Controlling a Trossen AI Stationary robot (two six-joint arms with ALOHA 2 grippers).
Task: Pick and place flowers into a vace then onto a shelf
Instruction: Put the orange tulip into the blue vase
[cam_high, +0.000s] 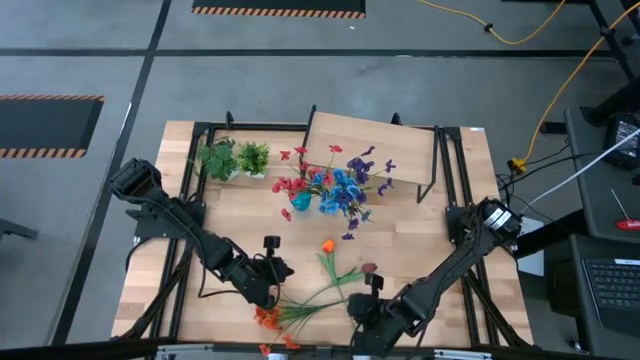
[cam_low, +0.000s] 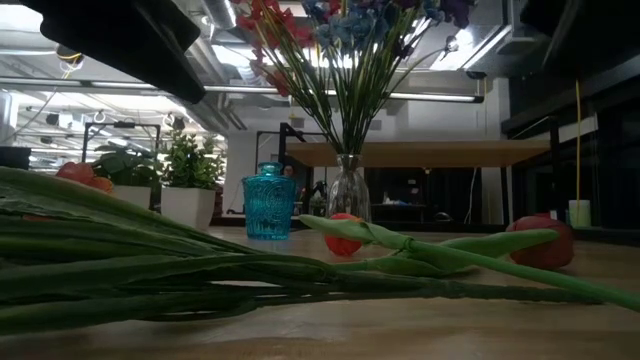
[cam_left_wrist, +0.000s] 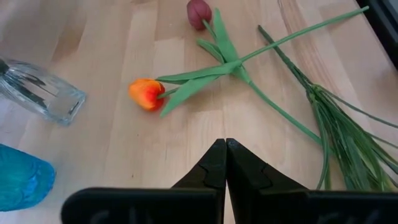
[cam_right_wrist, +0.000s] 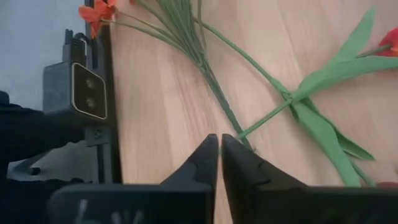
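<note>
Flowers: most vased, a few left on table

Flowers (cam_high: 335, 185): red, blue, purple plastic sprays stand in clear glass vase (cam_low: 348, 190) beside the shelf (cam_high: 370, 140), far edge. Orange tulip (cam_high: 327, 246), dark tulip (cam_high: 369, 268), orange spray (cam_high: 268, 316) lie near front edge. My left gripper (cam_left_wrist: 225, 144) clenched, empty. My right gripper (cam_right_wrist: 220, 138) nearly shut, grasping nothing. Shelf bare wood.

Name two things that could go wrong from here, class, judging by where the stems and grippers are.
The loose stems cross each other, so lifting one may drag its neighbours. The orange spray lies at the table's edge and could fall. The right gripper is nearly shut, so it might miss its stem.
</note>
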